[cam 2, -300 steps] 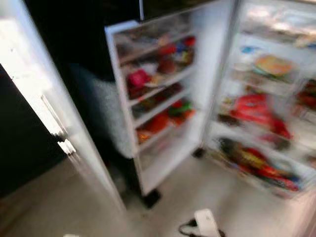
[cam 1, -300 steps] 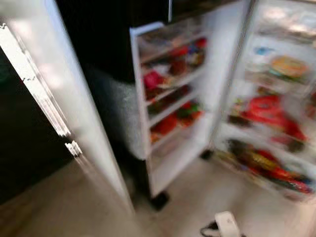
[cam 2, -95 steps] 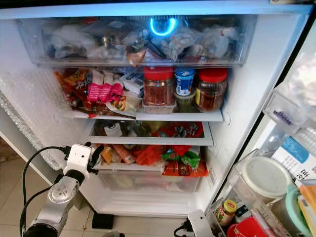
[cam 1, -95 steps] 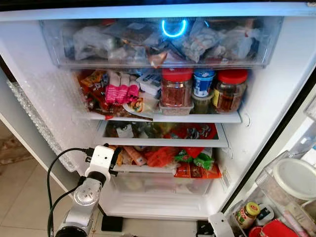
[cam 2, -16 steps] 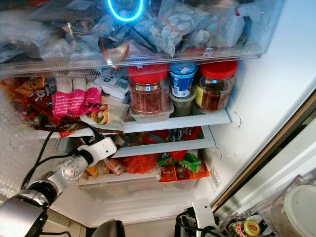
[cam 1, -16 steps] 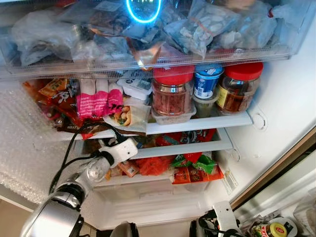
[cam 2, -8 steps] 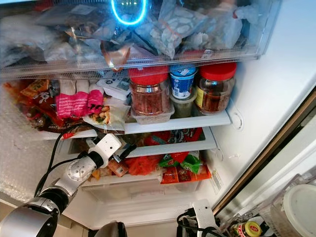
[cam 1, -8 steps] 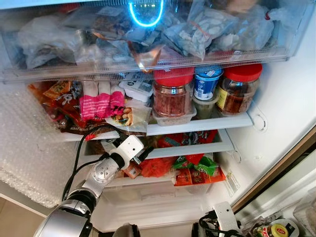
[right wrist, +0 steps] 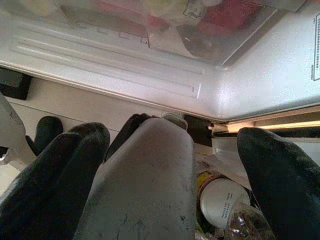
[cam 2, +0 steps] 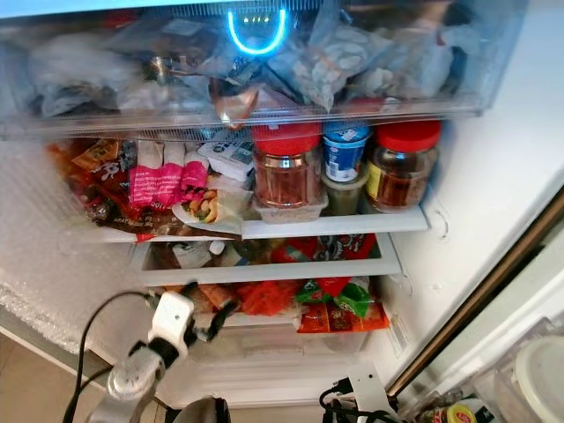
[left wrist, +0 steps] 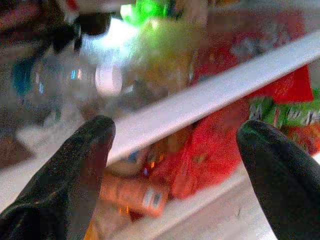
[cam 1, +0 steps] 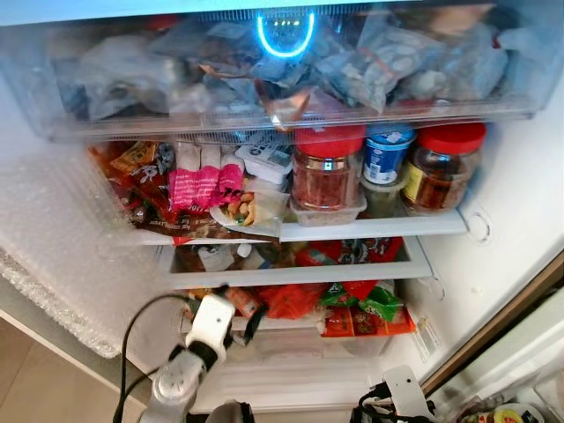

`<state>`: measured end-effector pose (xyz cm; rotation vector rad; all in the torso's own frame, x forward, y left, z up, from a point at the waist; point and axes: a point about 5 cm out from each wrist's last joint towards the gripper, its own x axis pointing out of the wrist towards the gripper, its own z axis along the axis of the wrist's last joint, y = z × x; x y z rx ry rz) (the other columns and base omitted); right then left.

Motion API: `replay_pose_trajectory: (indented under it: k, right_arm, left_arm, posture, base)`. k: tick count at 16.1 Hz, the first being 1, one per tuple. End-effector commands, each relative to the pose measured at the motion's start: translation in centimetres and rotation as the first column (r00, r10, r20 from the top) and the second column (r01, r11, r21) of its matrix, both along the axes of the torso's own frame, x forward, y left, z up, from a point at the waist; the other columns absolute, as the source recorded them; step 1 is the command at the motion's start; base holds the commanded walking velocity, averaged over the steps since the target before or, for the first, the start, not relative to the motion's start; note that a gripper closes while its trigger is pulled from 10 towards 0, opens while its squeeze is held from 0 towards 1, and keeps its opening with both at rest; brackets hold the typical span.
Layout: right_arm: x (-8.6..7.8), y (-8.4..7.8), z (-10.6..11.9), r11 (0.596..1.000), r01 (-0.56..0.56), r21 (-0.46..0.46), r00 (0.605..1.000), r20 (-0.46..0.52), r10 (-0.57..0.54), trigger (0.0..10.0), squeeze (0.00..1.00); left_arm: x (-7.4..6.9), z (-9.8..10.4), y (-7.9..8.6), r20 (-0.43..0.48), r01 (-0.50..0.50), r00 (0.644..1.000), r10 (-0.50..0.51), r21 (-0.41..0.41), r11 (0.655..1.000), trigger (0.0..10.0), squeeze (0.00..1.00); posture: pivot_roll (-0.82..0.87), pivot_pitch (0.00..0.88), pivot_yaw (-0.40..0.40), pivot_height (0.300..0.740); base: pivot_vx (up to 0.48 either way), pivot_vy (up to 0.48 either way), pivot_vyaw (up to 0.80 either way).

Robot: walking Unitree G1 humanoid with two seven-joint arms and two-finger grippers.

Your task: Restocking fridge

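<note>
The open fridge has packed shelves. My left gripper is low, in front of the lower shelf, and its white wrist points inward. It stands open with nothing between the fingers, facing red packets and an orange packet under a white shelf edge. My right gripper hangs low by the fridge's base with its fingers wide apart. A pale grey bottle-like thing lies between them, against one finger. Its wrist is at the bottom.
A clear top drawer holds bagged food under a blue ring light. Two red-lid jars and a blue-lid tub stand on the upper shelf beside pink packets. Bubble wrap lines the left wall.
My left arm has risen and drawn back from the middle shelf edge, still open. The camera has shifted slightly.
</note>
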<state>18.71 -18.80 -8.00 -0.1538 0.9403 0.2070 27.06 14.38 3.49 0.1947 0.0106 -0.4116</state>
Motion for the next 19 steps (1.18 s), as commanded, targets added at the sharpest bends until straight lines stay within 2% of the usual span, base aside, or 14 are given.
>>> replay_pose_trajectory:
  k: [1, 2, 3, 5, 6, 10, 19]
  right_arm:
    - [-1.6, 0.1, -0.8, 1.000, -0.003, -0.004, 0.998, -0.069, 0.003, 10.0, 0.00]
    - [-1.5, 0.1, -0.8, 1.000, 0.000, -0.004, 0.998, -0.067, 0.000, 10.0, 0.00]
    - [-1.5, 0.1, -0.8, 1.000, 0.002, -0.003, 0.998, -0.066, -0.002, 10.0, 0.00]
    - [-1.4, 0.2, -0.8, 1.000, 0.007, -0.001, 0.998, -0.067, -0.007, 10.0, 0.00]
    - [-1.4, 0.1, -0.8, 1.000, 0.004, 0.000, 0.998, -0.070, -0.004, 10.0, 0.00]
    - [-1.2, 0.2, -0.7, 1.000, -0.001, 0.005, 0.998, -0.063, 0.001, 10.0, 0.00]
    - [-1.1, 0.1, -0.6, 1.000, -0.001, 0.006, 0.998, -0.064, 0.002, 10.0, 0.00]
  left_arm:
    - [-0.3, 0.4, 0.5, 0.005, -0.032, 0.999, 0.032, -0.004, 0.999, 10.0, 0.00]
    - [-0.8, 0.2, 1.4, 0.000, -0.141, 0.990, 0.141, -0.018, 0.990, 10.0, 0.00]
    - [-1.0, 0.1, 1.8, -0.008, -0.186, 0.983, 0.186, -0.028, 0.982, 10.0, 0.00]
    - [-1.8, -0.6, 4.2, -0.057, -0.405, 0.914, 0.401, -0.081, 0.911, 10.0, 0.00]
    - [-2.1, -1.0, 4.7, -0.083, -0.444, 0.895, 0.438, -0.077, 0.893, 10.0, 0.00]
    - [-2.8, -1.9, 5.2, -0.138, -0.466, 0.880, 0.455, -0.065, 0.882, 10.0, 0.00]
    - [-3.1, -1.9, 5.2, -0.157, -0.490, 0.865, 0.477, -0.058, 0.870, 10.0, 0.00]
  posture:
    - [-0.10, 0.000, 0.023, 0.642]
    - [-0.10, 0.000, 0.023, 0.642]
    - [-0.10, 0.000, 0.023, 0.642]
    - [-0.09, 0.000, 0.019, 0.642]
    - [-0.09, 0.000, 0.015, 0.642]
    - [-0.08, 0.000, 0.015, 0.642]
    - [-0.08, 0.000, 0.014, 0.642]
  base:
    - [0.000, 0.000, 0.00]
    - [0.000, 0.000, 0.00]
    - [0.000, 0.000, 0.00]
    - [0.000, 0.000, 0.00]
    - [0.000, 0.000, 0.00]
    - [-0.207, 0.000, 0.00]
    - [-0.282, 0.000, 0.00]
